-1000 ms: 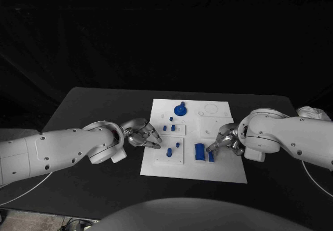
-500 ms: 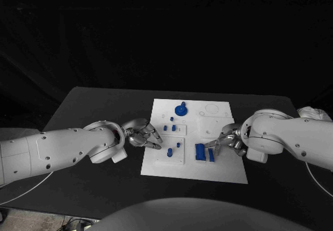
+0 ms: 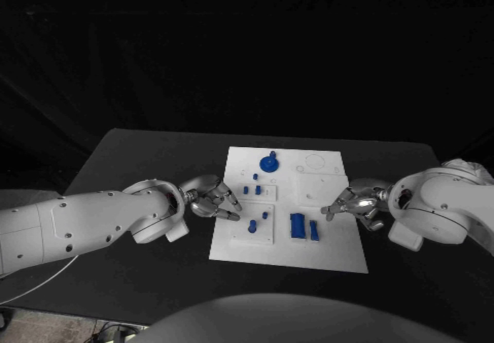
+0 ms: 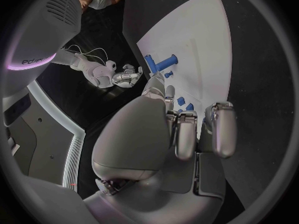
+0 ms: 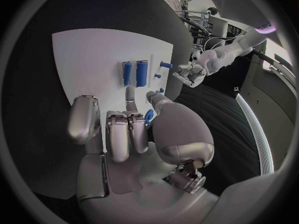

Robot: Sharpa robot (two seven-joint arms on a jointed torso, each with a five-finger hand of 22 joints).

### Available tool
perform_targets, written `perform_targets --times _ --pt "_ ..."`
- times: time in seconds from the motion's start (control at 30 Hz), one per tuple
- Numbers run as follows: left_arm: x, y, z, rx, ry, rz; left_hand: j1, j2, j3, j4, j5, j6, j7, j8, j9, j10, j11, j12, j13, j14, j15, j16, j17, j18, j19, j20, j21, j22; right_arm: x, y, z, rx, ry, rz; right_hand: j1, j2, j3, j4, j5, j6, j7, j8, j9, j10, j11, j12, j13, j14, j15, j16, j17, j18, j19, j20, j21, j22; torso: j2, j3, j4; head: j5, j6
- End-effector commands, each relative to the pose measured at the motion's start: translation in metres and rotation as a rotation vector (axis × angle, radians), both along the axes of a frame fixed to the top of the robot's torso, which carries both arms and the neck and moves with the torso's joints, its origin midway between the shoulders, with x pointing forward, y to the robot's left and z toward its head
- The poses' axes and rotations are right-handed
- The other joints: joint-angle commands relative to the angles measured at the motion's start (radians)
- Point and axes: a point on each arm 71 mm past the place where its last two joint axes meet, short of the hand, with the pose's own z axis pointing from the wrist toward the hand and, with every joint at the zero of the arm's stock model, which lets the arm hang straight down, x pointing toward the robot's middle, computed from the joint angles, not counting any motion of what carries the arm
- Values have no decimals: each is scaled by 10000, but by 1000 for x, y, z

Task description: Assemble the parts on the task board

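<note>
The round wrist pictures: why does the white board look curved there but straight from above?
Fisheye lenses: in the left wrist view the task board bows like a sail; in the right wrist view its edges curve too. In the head view the board keeps straight edges.

You're in a robotics lab — black drapes (image 3: 247, 64) behind a black worktop (image 3: 154, 164), with equipment racks (image 5: 202, 5) at the room's edge.
</note>
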Motion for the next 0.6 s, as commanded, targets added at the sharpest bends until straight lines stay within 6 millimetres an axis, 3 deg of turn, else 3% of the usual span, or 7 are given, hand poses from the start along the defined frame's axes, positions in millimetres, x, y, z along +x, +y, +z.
perform_targets --times 0.03,0.07,0.13,0.27,0.43,0.6 --pt "0 -2 5 -435 -480 25 61 77 -55 -28 85 61 -56 53 9 235 -89 50 60 1054 -102 25 2635 116 28 -36 70 2176 -4 5 9 1378 -1578 493 1031 4 324 -716 451 -307 115 2 -68 1051 165 38 2632 1042 139 34 2628 11 -175 61 -271 1484 -5 0 -11 11 -1" --pt "0 -1 6 -456 -507 33 73 77 -54 -29 96 67 -59 60 10 237 -93 52 62 1054 -104 25 2635 117 26 -38 68 2175 -7 4 10 1374 -1941 653 1340 12 393 -931 434 -402 176 23 -85 1051 222 38 2632 1042 189 34 2628 29 -268 93 -412 1451 -4 2 -4 -2 -1" --pt "-1 -1 6 -487 -546 45 82 77 -53 -31 104 71 -62 65 11 239 -95 54 64 1054 -106 25 2635 118 24 -39 66 2174 -11 2 9 1289 -2767 1016 1931 71 492 -1298 -236 -474 276 172 -75 1051 333 38 2632 1042 316 34 2628 39 -406 166 -491 1438 -3 0 1 -7 -1" --pt "-1 -1 7 -526 -605 56 127 70 -52 -35 144 82 -71 86 12 241 -105 55 64 1054 -117 25 2635 118 26 -46 67 2174 -21 1 5 1016 -4303 1717 2527 93 500 -1637 -878 -315 246 662 151 1051 292 38 2632 1042 315 34 2628 43 -506 233 -444 1449 -2 0 -11 -14 -1" --pt "-1 0 7 -552 -644 62 168 71 -48 -36 177 89 -77 104 14 240 -112 53 61 1054 -124 25 2635 117 31 -53 71 2176 -32 2 -6 664 -5422 2439 2715 -1 100 -1511 -2324 -326 69 1666 710 1051 185 38 2632 1042 265 34 2628 30 -527 238 -178 1489 8 -4 -6 -22 -1" --pt "-1 0 7 -563 -661 66 186 77 -43 -37 191 93 -80 111 14 243 -116 56 64 1054 -127 25 2635 118 30 -55 70 2175 -39 3 -18 441 -5607 2614 2745 -108 -121 -1270 -2884 -413 -54 2388 1101 1051 101 38 2632 1042 192 34 2628 36 -560 194 -119 1485 6 -4 6 -13 -1"
